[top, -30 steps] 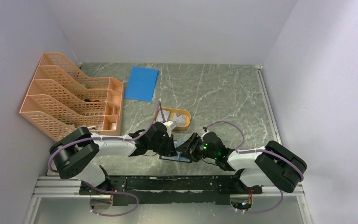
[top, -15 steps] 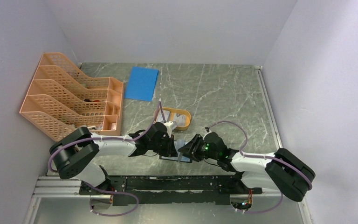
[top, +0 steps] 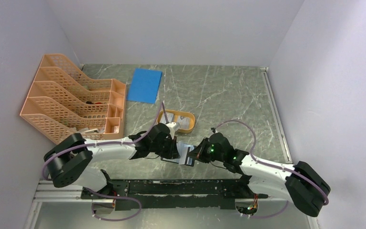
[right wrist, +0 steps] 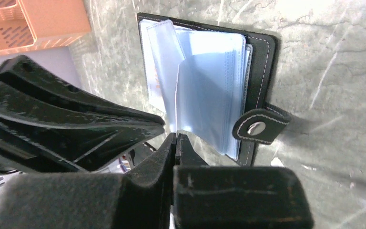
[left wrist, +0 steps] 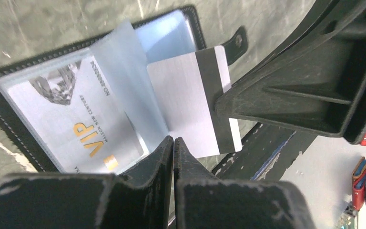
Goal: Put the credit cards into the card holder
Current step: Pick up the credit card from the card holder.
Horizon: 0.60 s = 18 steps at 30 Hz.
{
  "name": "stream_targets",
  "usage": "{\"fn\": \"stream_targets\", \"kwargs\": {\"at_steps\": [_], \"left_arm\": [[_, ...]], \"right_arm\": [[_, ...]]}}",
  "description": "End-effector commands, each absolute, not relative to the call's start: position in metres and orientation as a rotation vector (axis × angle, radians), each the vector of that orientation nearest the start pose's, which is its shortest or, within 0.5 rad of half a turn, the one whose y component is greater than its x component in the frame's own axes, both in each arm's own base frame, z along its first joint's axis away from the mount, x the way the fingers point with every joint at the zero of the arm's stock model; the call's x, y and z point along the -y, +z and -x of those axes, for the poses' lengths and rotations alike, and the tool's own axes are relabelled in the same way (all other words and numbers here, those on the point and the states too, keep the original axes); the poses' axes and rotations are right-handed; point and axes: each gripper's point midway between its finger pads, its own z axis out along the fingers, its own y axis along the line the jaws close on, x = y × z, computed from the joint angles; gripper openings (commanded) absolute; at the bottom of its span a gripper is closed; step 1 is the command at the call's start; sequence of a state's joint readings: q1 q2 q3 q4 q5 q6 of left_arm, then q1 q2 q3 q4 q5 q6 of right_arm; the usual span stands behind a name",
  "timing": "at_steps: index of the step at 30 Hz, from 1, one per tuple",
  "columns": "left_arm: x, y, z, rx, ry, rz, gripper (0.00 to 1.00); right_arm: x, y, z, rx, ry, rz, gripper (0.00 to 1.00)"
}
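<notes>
The black card holder [left wrist: 0, 90] lies open on the marble table between both arms, its clear pockets [right wrist: 209, 86] fanned up. A VIP credit card [left wrist: 71, 124] sits in a left pocket. My left gripper [left wrist: 173, 139] is shut on the edge of one lifted clear pocket [left wrist: 124, 71]. A silvery credit card [left wrist: 181, 95] with a black stripe stands at that pocket's mouth, its left part behind the sleeve. My right gripper [right wrist: 175, 136] is shut on this card's outer edge, seen edge-on. In the top view both grippers [top: 174, 151] [top: 193, 156] meet over the card holder [top: 183, 153].
An orange oval dish [top: 181, 120] holding something pale sits just beyond the holder. A blue flat sheet [top: 144, 85] lies farther back. An orange file rack [top: 71, 102] fills the left side. The holder's snap strap [right wrist: 259, 128] points right.
My right gripper has closed from open onto the silvery card, and it has moved only slightly over the holder. The left gripper has stayed shut in place.
</notes>
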<state>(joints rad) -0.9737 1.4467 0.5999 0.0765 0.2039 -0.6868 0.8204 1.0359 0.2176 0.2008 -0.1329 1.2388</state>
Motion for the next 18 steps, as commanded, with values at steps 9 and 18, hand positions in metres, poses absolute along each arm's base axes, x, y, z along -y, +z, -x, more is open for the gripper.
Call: {"fn": "stream_targets", "kwargs": {"at_steps": [9, 18], "left_arm": [[0.310, 0.124, -0.176, -2.336, -0.855, -0.420, 0.11], [0.263, 0.328, -0.184, -1.846, -0.992, -0.214, 0.70]], "right_arm": [[-0.240, 0.111, -0.160, -2.382, 1.046, -0.185, 0.00], [-0.243, 0.315, -0.177, -1.631, 0.938, 0.557, 0.00]]}}
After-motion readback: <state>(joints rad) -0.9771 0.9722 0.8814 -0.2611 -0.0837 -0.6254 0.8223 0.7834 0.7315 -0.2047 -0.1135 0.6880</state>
